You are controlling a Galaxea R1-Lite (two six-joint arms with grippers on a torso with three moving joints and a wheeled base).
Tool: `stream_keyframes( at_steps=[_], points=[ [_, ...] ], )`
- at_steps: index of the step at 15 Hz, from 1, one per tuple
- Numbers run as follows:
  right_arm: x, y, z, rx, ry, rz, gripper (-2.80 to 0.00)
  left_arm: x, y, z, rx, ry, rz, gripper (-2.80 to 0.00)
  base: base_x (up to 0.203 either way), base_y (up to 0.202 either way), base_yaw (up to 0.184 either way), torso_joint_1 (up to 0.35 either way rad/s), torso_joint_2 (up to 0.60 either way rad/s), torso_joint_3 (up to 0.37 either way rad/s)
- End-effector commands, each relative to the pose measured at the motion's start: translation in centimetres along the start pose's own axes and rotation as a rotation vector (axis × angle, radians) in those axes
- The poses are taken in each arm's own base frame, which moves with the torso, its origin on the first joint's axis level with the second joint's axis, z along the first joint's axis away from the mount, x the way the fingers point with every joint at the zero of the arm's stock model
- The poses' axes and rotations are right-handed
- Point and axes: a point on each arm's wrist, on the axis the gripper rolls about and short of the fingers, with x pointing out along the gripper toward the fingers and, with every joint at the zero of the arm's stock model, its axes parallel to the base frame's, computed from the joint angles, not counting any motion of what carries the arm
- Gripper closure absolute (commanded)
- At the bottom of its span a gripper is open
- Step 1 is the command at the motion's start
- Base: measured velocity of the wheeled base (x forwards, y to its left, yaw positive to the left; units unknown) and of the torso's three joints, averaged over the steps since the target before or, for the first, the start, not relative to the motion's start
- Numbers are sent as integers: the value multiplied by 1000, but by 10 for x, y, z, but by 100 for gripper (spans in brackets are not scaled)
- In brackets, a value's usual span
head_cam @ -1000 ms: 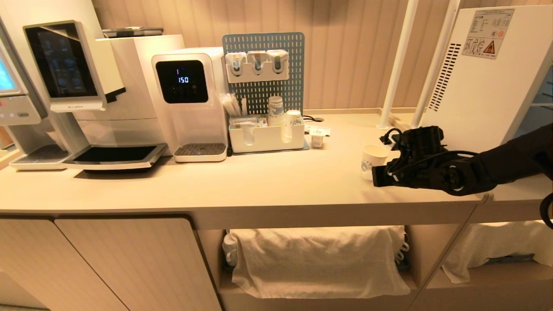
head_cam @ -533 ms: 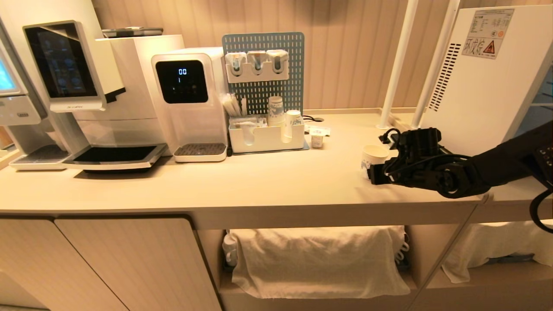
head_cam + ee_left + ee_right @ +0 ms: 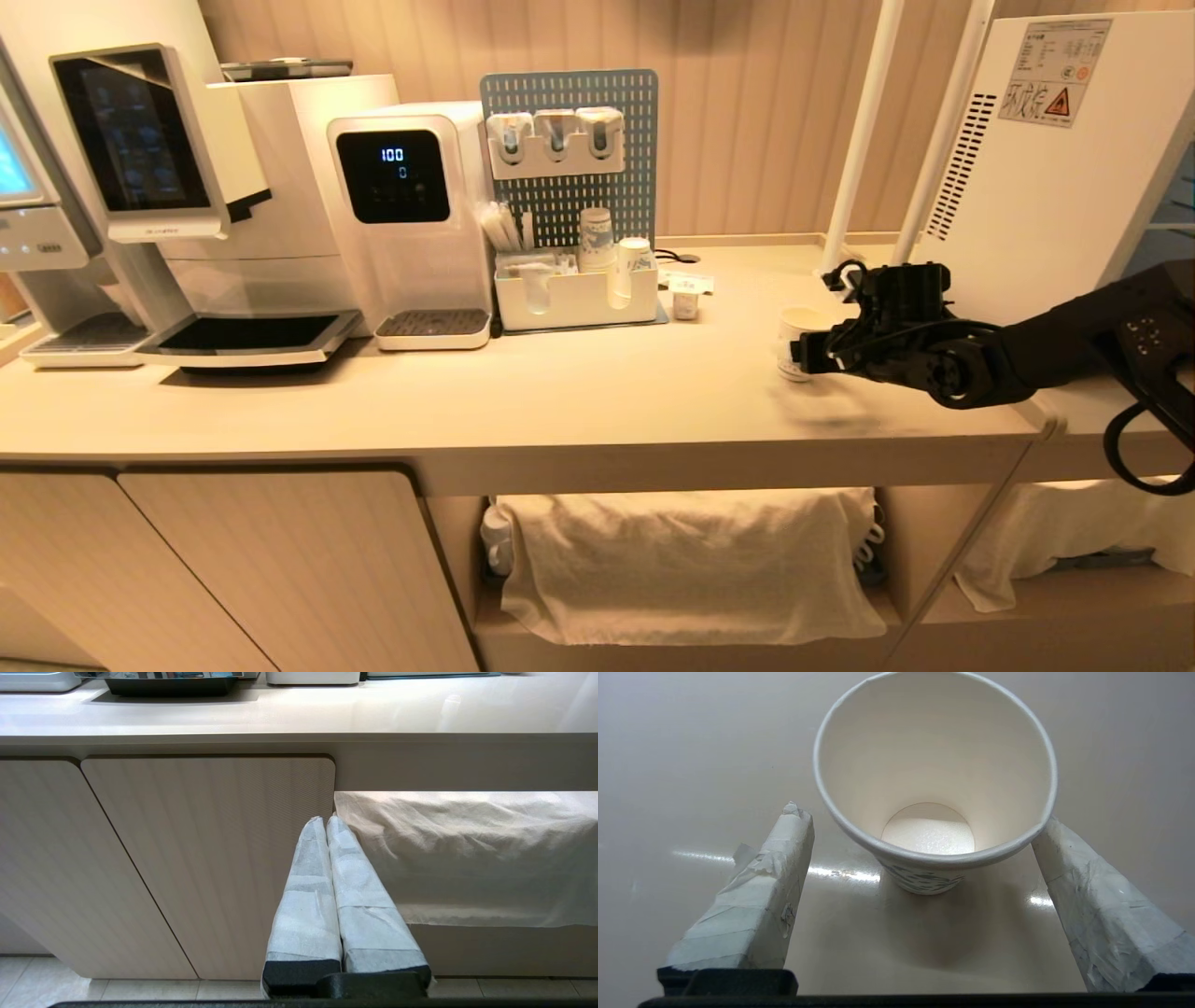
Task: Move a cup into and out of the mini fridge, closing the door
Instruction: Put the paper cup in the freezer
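The right gripper (image 3: 924, 858) has its taped fingers (image 3: 775, 868) spread wide around the cup (image 3: 795, 338) standing on the counter (image 3: 560, 392) just left of the mini fridge (image 3: 1046, 168), so I'd say closing comes next; the left gripper (image 3: 327, 826), pressed shut, hangs below.

cup (image 3: 795, 343) on counter (image 3: 579, 392) | mini fridge (image 3: 1046, 168) behind-right | right hand (image 3: 920, 826) straddles cup
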Motion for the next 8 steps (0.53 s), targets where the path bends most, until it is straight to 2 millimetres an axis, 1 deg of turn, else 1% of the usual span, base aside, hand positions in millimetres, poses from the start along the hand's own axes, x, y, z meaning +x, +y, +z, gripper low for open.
stream_keyframes(
  at_steps=[1, 4, 6, 8],
  points=[
    [9, -4, -2, 3, -5, -6, -280, 0, 0, 0, 0, 3, 0, 0, 0, 0, 0, 0, 0, 0],
    [10, -17, 1, 9, -20, -31, -280, 0, 0, 0, 0, 2, 0, 0, 0, 0, 0, 0, 0, 0],
    [10, -17, -1, 13, -13, -33, -280, 0, 0, 0, 0, 2, 0, 0, 0, 0, 0, 0, 0, 0],
    [14, -21, -1, 15, -24, -39, -280, 0, 0, 0, 0, 2, 0, 0, 0, 0, 0, 0, 0, 0]
  ],
)
